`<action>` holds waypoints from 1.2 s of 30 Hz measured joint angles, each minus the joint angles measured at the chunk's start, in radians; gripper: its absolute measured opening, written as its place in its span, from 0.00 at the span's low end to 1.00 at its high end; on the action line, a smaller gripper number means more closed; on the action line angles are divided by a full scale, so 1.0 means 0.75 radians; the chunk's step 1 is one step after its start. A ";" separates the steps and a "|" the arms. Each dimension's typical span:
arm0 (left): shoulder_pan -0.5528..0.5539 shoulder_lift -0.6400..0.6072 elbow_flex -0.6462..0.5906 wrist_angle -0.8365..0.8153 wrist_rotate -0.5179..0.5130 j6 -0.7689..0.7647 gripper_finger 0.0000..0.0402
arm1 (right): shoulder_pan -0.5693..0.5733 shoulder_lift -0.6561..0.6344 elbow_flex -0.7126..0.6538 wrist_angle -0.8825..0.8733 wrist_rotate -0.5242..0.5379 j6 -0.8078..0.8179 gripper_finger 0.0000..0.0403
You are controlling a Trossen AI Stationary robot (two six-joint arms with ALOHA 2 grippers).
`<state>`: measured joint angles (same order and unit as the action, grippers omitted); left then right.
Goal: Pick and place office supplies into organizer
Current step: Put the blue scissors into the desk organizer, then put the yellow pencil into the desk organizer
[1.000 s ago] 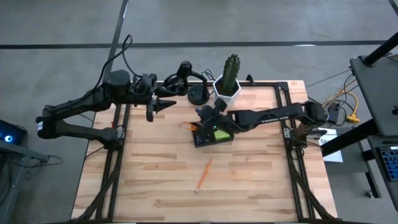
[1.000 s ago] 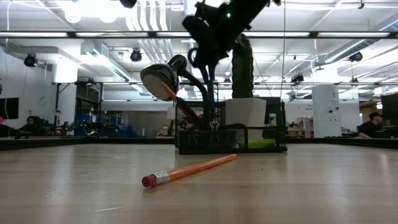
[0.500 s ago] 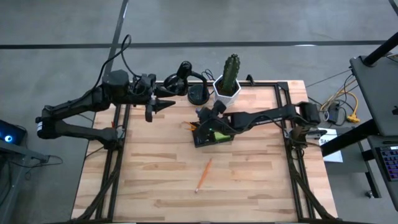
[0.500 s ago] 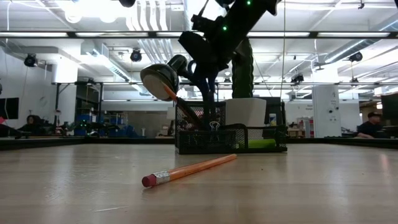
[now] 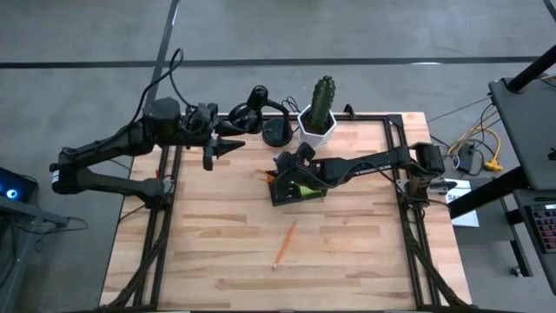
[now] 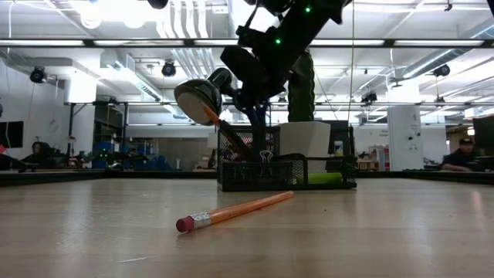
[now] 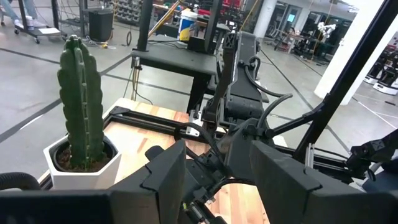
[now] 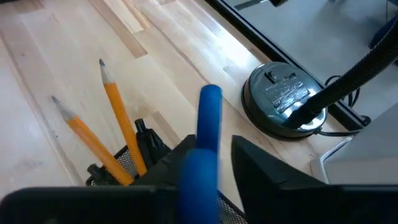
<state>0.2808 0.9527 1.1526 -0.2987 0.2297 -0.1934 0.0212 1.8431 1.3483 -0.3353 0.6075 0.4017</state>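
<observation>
Right gripper (image 5: 291, 168) above organizer (image 5: 295, 191), fingers parting around blue pen (image 8: 205, 134) | left gripper (image 5: 228, 146) idle, ajar, empty | pencil (image 5: 284, 244) mid-table: light, stiff, likely rolls; grasp mid-shaft.

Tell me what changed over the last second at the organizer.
The right gripper lowered slightly over the organizer, with the blue pen between its fingers. The left gripper, the loose pencil and the cactus stayed put.
</observation>
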 joint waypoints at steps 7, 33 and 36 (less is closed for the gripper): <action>0.001 0.000 0.000 0.000 0.000 0.000 0.41 | 0.001 -0.008 -0.001 -0.001 -0.014 0.001 0.34; 0.001 -0.011 -0.001 -0.053 0.000 0.000 0.41 | 0.067 -0.182 0.232 -0.097 -0.267 -0.082 0.37; 0.001 -0.026 -0.001 -0.125 0.000 0.000 0.41 | 0.090 -0.220 0.254 -0.097 -0.448 -0.166 0.37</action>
<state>0.2813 0.9331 1.1522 -0.3927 0.2298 -0.1936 0.0885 1.6779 1.5389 -0.4084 0.2716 0.2775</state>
